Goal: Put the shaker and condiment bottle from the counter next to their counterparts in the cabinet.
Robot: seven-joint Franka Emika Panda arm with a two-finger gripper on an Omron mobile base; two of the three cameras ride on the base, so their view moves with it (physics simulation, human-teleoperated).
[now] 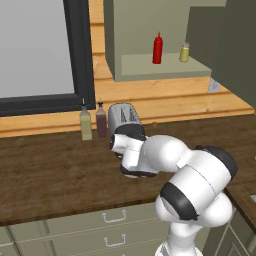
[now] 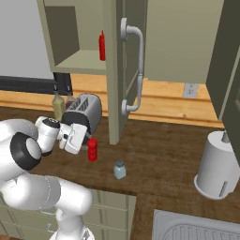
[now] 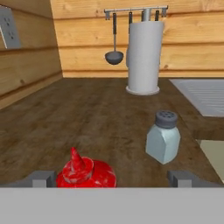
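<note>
Condiment bottle [image 2: 92, 149] upright on the counter [image 2: 159, 159] — shaker [image 2: 119, 169] nearby.

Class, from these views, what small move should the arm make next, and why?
Probably ease the open gripper slightly forward, then close on the short red squeeze bottle. The bottle stands between the fingertips on the dark wood counter, not yet gripped; the pale blue-grey shaker stands apart.
</note>
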